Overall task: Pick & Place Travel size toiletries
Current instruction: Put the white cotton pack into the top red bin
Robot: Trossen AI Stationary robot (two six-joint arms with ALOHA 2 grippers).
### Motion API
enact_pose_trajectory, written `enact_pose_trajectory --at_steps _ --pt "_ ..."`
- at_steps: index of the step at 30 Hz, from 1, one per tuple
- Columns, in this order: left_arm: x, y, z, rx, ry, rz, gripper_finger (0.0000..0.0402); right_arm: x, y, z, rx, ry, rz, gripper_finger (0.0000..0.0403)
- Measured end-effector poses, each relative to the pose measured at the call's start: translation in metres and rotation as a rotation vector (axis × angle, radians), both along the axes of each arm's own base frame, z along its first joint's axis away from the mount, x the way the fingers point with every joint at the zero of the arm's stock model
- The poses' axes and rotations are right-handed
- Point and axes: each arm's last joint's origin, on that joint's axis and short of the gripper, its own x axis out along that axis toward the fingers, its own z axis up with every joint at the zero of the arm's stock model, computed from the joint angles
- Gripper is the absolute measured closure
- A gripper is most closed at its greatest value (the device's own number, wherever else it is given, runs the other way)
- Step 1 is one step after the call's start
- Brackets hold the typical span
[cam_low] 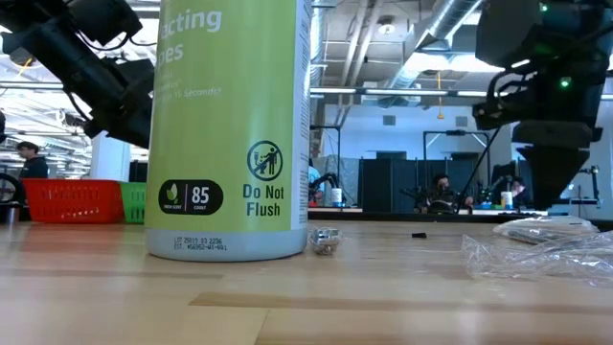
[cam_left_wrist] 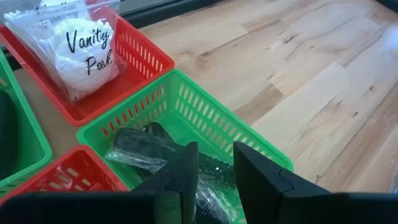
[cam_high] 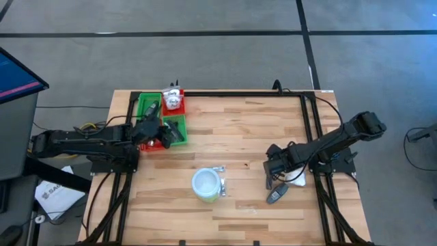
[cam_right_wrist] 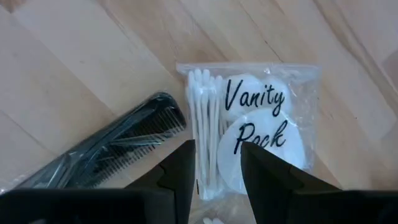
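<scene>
My right gripper (cam_right_wrist: pixel 217 171) is open and points steeply down over a clear "Vanity Pack" bag (cam_right_wrist: pixel 255 124) of cotton swabs and pads, which lies flat on the table beside a wrapped black comb (cam_right_wrist: pixel 118 146). The high view shows both of these near my right gripper (cam_high: pixel 281 176). My left gripper (cam_left_wrist: pixel 216 174) is open, with nothing between its fingers. It hangs over a green compartment (cam_left_wrist: pixel 205 118) of the tray that holds wrapped black combs (cam_left_wrist: pixel 146 149). A second Vanity Pack (cam_left_wrist: pixel 84 46) lies in a red compartment.
A round white tub with a green side (cam_high: pixel 207 184) stands at the table's near middle, with a small clear sachet (cam_high: pixel 218 169) beside it. The red and green tray (cam_high: pixel 147 106) sits at the far left. Bare wood lies between the tray and my right arm.
</scene>
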Motion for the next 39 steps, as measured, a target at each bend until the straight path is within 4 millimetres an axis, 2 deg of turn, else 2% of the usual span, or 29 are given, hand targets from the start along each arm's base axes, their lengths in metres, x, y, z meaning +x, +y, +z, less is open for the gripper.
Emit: enact_pose_trajectory --at_steps 14,18,22,28,32,39 --pt "0.001 0.0 0.002 0.014 -0.012 -0.01 0.0307 -0.01 0.0 -0.016 0.012 0.013 -0.003 0.029" --pt "0.002 0.0 0.002 0.015 -0.015 -0.01 0.0307 -0.01 0.0 -0.017 0.015 0.008 -0.003 0.0321" --pt "0.002 0.0 0.002 0.016 -0.021 -0.01 0.0307 -0.01 0.001 -0.017 0.027 0.011 -0.002 0.0387" --pt "0.002 0.0 0.002 0.017 -0.023 -0.01 0.0307 -0.009 0.0 -0.016 0.031 0.014 -0.001 0.0401" --pt "0.002 0.0 0.003 0.018 -0.029 -0.01 0.0307 -0.004 0.002 -0.006 0.027 0.021 0.02 0.0402" --pt "0.003 0.001 0.004 0.03 -0.029 -0.02 0.0307 0.015 0.004 0.032 -0.051 -0.011 0.098 0.0402"
